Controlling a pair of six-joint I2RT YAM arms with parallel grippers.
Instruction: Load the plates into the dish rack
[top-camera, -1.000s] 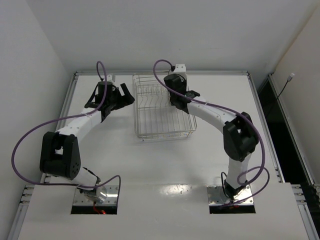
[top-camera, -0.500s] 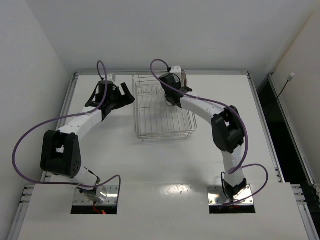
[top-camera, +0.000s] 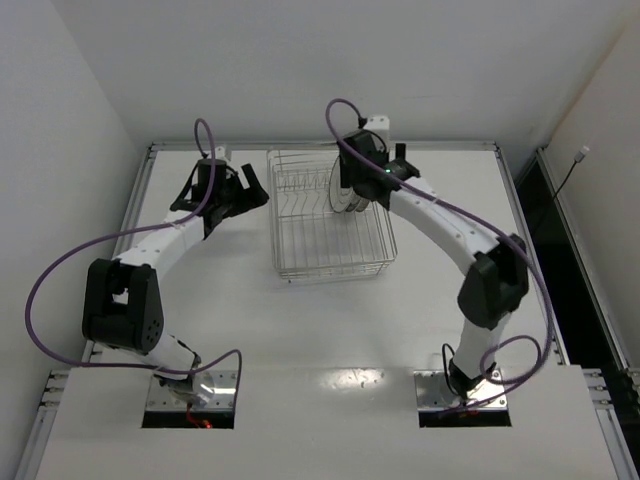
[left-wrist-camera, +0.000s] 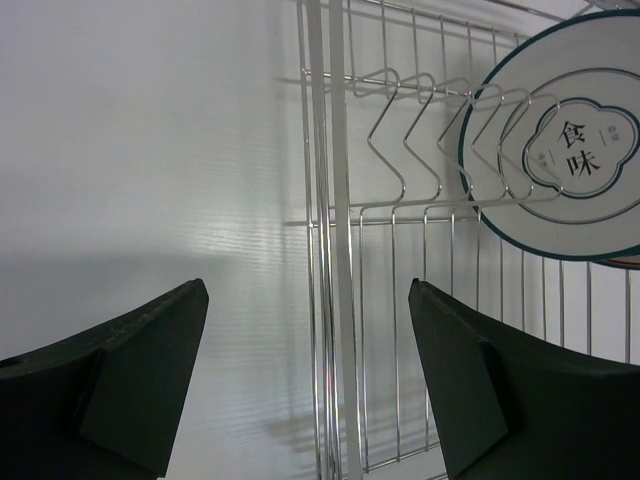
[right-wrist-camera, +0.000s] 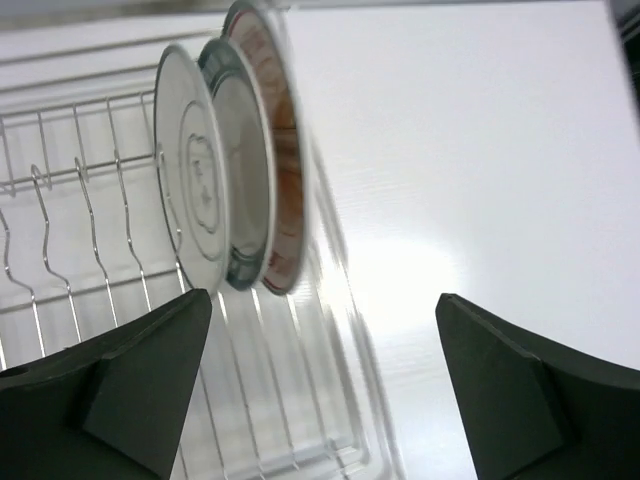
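Three plates stand on edge close together in the dish rack (top-camera: 278, 230), near its far right corner. In the right wrist view they are the white plate with grey markings (right-wrist-camera: 192, 205), the blue-rimmed plate (right-wrist-camera: 243, 190) and the orange-patterned plate (right-wrist-camera: 284, 150). My right gripper (right-wrist-camera: 322, 300) is open and empty, just right of and above the plates (top-camera: 343, 190), touching none. The left wrist view shows the lettered plate (left-wrist-camera: 570, 160) among the rack's tines (left-wrist-camera: 400, 170). My left gripper (left-wrist-camera: 308, 290) is open and empty beside the rack's left rim.
The silver wire rack sits at the far middle of the white table (top-camera: 330, 330). A raised metal frame (top-camera: 320, 146) borders the table at the back and sides. White walls stand close behind and to the left.
My right gripper has opened and let go of a plate, and is still over the far right part of the rack. The plates now show standing in the rack. The left arm has not moved.
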